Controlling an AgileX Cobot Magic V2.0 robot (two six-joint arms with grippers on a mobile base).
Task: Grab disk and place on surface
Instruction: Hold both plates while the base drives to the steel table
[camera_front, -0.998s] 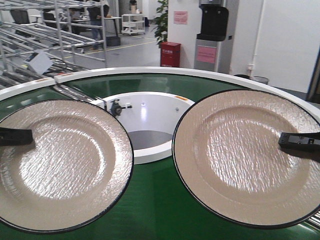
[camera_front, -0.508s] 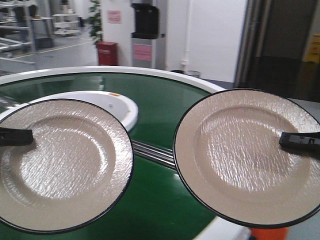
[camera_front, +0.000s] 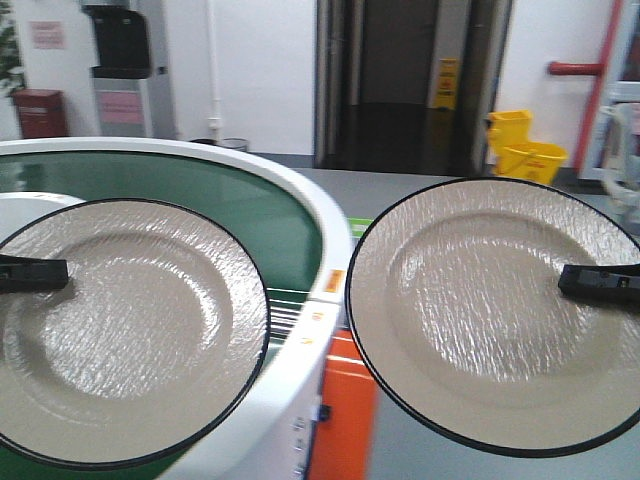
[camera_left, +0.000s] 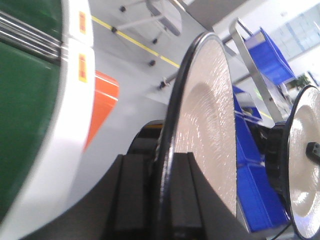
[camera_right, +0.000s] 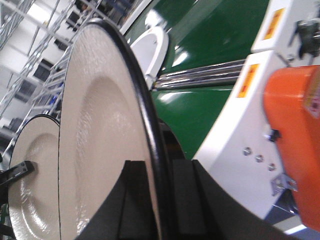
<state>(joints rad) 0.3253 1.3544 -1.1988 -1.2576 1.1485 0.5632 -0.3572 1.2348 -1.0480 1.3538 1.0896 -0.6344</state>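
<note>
Disks are round, cream, streak-textured, glossy, black-rimmed.

left gripper clamps left disk at its rim | right gripper clamps right disk at its rim

Left disk: left rim cut by picture edge.
Right disk: right rim cut likewise.
Left hand, right hand: one black finger each visible, rest out of frame.
Green conveyor belt: partly hidden behind left disk.
Yellow sign: lettering unreadable.
</note>
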